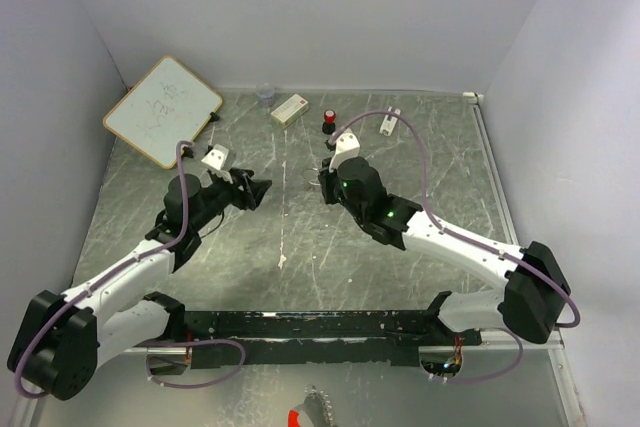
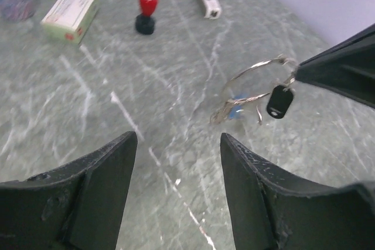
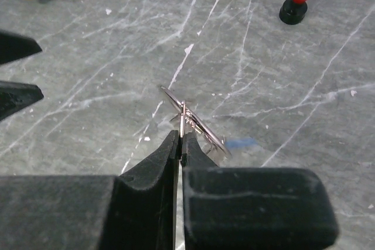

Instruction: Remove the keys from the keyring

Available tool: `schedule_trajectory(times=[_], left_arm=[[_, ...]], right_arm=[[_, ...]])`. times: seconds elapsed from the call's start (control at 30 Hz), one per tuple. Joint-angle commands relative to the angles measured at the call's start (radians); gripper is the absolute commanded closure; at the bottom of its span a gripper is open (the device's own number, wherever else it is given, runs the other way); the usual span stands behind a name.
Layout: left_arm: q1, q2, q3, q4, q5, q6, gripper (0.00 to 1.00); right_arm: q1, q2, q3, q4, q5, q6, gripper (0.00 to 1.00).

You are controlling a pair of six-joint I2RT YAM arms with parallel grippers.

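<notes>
My right gripper (image 3: 180,139) is shut on the thin silver keyring (image 3: 193,120) and holds it well above the table. In the left wrist view the keyring (image 2: 258,71) hangs from the right gripper's tip (image 2: 302,73). A black-headed key (image 2: 279,102) dangles from it. A blue-headed key (image 2: 236,111) and silver keys (image 2: 222,114) hang in the air. My left gripper (image 2: 179,144) is open and empty, a short way left of the keyring and facing it. In the top view the left gripper (image 1: 262,190), the keyring (image 1: 303,181) and the right gripper (image 1: 322,182) are in a line.
A red-and-black knob (image 1: 329,122), a white box (image 1: 290,109), a small white block (image 1: 389,123) and a clear cup (image 1: 265,95) stand at the back. A whiteboard (image 1: 162,110) leans at the back left. Walls close in the left, back and right.
</notes>
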Motion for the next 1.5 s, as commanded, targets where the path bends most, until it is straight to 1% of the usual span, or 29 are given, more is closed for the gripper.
schedule_trajectory(times=[0.0,0.23,0.3,0.37,0.53,0.73,1.03,1.47], left_arm=[[-0.007,0.051,0.078,0.151,0.226,0.045,0.32],[-0.022,0.127,0.084,0.35,0.404,0.03,0.38],[-0.033,0.15,0.097,0.349,0.442,0.05,0.39],[-0.047,0.171,0.115,0.311,0.46,0.081,0.4],[-0.081,0.205,0.125,0.28,0.442,0.114,0.39],[-0.097,0.2,0.136,0.249,0.435,0.122,0.38],[-0.103,0.172,0.117,0.25,0.383,0.118,0.37],[-0.106,0.162,0.106,0.244,0.347,0.111,0.37]], right_arm=[[0.008,-0.034,0.017,-0.044,-0.026,-0.033,1.0],[0.011,-0.055,0.021,-0.052,-0.057,-0.048,1.0],[0.013,-0.059,0.026,-0.059,-0.064,-0.05,1.0],[0.013,-0.066,0.029,-0.066,-0.063,-0.051,1.0],[0.016,-0.077,0.03,-0.076,-0.067,-0.054,1.0],[0.018,-0.073,0.029,-0.074,-0.07,-0.056,1.0],[0.023,-0.079,0.038,-0.075,-0.086,-0.044,1.0],[0.043,-0.077,0.048,-0.1,-0.087,-0.031,1.0]])
